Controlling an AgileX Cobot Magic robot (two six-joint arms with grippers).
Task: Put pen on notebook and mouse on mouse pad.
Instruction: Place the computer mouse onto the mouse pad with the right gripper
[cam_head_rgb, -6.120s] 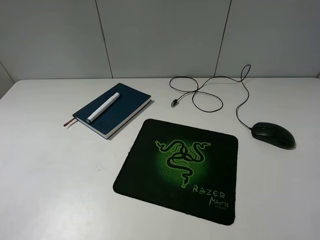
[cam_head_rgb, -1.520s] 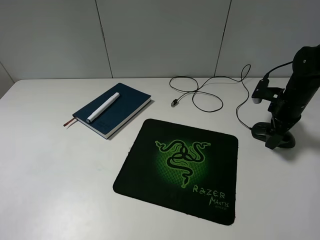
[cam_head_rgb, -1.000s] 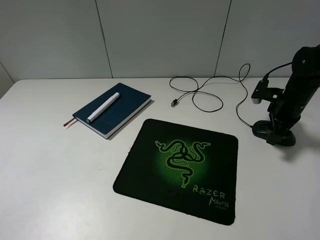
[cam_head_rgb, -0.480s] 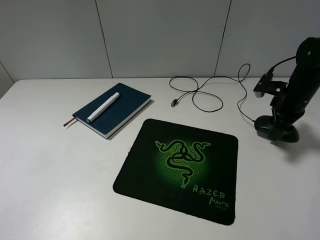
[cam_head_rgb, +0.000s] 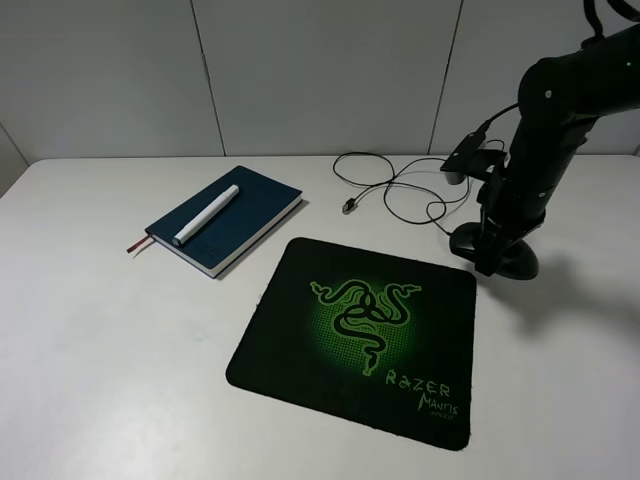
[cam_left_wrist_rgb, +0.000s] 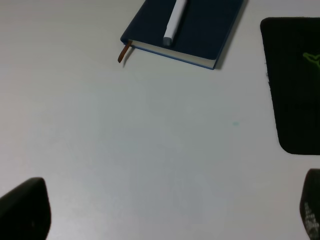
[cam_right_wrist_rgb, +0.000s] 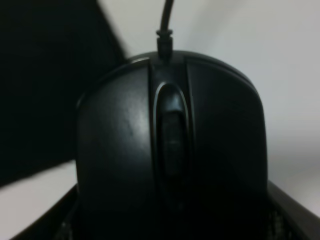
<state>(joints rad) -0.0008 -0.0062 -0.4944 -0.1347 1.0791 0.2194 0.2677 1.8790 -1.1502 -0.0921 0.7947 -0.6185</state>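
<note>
The black mouse (cam_head_rgb: 518, 266) is at the back right corner of the mouse pad (cam_head_rgb: 330, 350), held by my right gripper (cam_head_rgb: 490, 254), which is shut on it from above. The mouse (cam_right_wrist_rgb: 170, 150) fills the right wrist view, with the pad (cam_right_wrist_rgb: 45, 90) dark beside it. Whether the mouse touches the table is unclear. Its cable (cam_head_rgb: 400, 190) trails to the back of the table. The white pen (cam_head_rgb: 207, 214) lies on the teal notebook (cam_head_rgb: 250, 205) at the left. The left wrist view shows the pen (cam_left_wrist_rgb: 175, 20) on the notebook (cam_left_wrist_rgb: 200, 30), far from my open left gripper (cam_left_wrist_rgb: 167, 212).
The cable's plug (cam_head_rgb: 348, 207) lies behind the pad, between notebook and mouse. A reddish ribbon (cam_left_wrist_rgb: 124, 51) sticks out of the notebook. The white table (cam_head_rgb: 100, 350) meets a grey panelled wall at the back. The pad's edge (cam_left_wrist_rgb: 295, 90) shows in the left wrist view.
My right arm has carried the mouse leftward from the table's right side to the pad's back right corner, dragging the cable along. Pen and notebook have not moved.
</note>
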